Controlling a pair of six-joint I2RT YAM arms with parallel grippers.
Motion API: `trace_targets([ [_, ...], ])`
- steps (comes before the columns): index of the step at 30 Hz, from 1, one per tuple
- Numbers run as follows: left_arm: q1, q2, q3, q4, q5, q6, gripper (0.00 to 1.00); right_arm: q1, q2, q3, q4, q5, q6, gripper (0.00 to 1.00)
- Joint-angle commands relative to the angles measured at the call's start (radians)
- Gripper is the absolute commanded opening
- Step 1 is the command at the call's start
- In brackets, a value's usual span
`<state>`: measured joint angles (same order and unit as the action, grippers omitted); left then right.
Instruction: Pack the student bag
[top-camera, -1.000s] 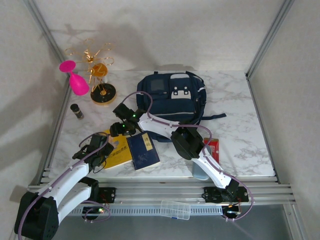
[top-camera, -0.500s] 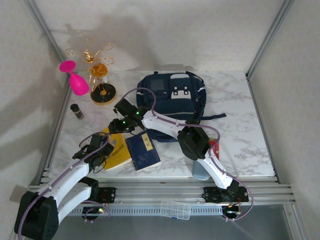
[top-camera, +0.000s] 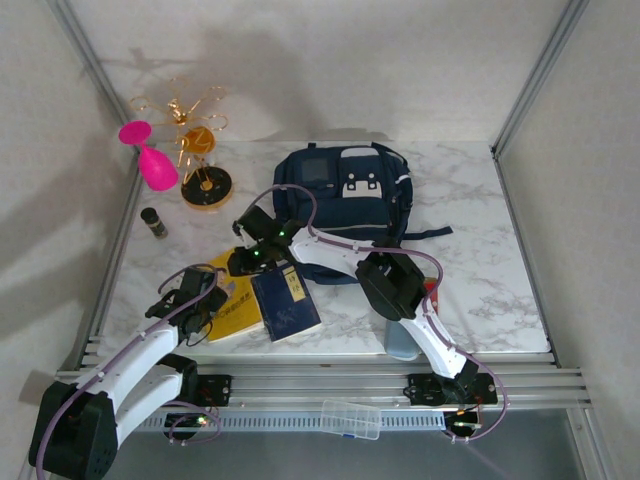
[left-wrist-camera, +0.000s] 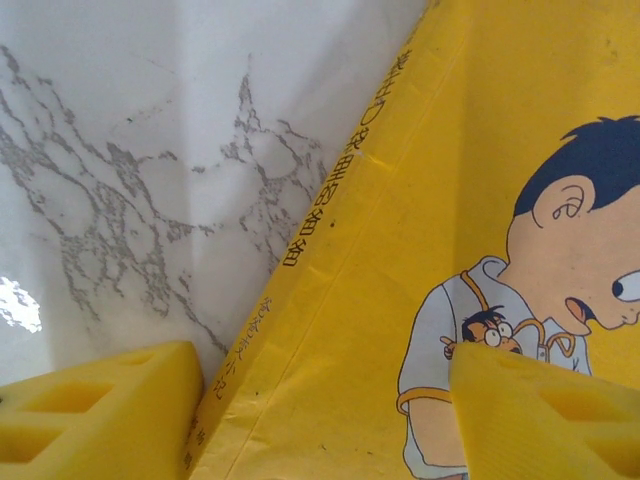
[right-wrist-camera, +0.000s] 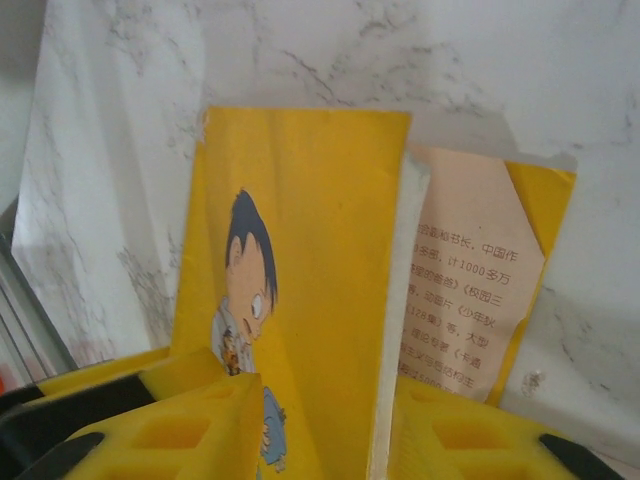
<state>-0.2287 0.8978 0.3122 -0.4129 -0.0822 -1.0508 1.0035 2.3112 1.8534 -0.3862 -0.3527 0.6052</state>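
Backpack (top-camera: 350, 215), navy with a white buckle patch: lying flat at the far middle of the counter (top-camera: 480, 260), with a dark strap trailing off to its right.

Yellow book (top-camera: 238, 305), with a cartoon boy on the cover: sitting at the front left of the counter, its right edge meeting a blue book (top-camera: 286, 302).

Left hand (left-wrist-camera: 320, 420): hovering low over the yellow book's near end with its fingers apart. One is hanging over bare marble and the other over the cover, with the spine running between them. I am seeing no clear contact.

Right hand (right-wrist-camera: 325, 430): reaching across from the right to the yellow book's far end. I am watching its fingers standing on either side of the front cover and the white page edge, and a pale printed flap is showing beside the pages. I cannot tell whether the fingers are pressing on the book.

Far-left group: a pink cup (top-camera: 150, 160), a gold wire ornament (top-camera: 203, 160) on a round black base, and a small dark bottle (top-camera: 154, 222), all sitting well apart from the backpack.

Clear plastic case (top-camera: 350, 418): resting on the front rail.
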Motion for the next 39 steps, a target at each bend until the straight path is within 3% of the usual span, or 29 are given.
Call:
trace_targets([
  [1,-0.010,0.017,-0.016,0.035,0.016,-0.018,0.66,0.012,-0.041,-0.047,0.033,-0.096,-0.006,0.35],
  [4,-0.011,0.020,-0.011,0.034,0.019,-0.017,0.66,0.014,-0.042,-0.051,0.035,-0.104,0.002,0.32],
  [12,-0.010,0.015,0.010,0.013,0.007,-0.015,0.68,0.009,-0.106,-0.064,0.092,-0.134,0.041,0.05],
  [15,-0.010,0.010,0.028,-0.004,-0.002,-0.015,0.71,0.006,-0.136,-0.066,0.109,-0.144,0.056,0.00],
  [22,0.003,-0.046,0.160,-0.114,-0.029,0.004,0.81,-0.006,-0.252,-0.094,0.168,-0.113,0.097,0.00],
  [29,0.059,-0.105,0.450,-0.274,-0.036,0.123,0.90,-0.053,-0.414,-0.105,0.223,-0.145,0.132,0.00],
  [35,0.104,-0.076,0.736,-0.332,0.080,0.290,0.94,-0.139,-0.540,-0.137,0.238,-0.205,0.157,0.00],
  [39,0.106,-0.033,0.848,-0.280,0.257,0.363,0.96,-0.230,-0.624,-0.188,0.223,-0.274,0.131,0.00],
])
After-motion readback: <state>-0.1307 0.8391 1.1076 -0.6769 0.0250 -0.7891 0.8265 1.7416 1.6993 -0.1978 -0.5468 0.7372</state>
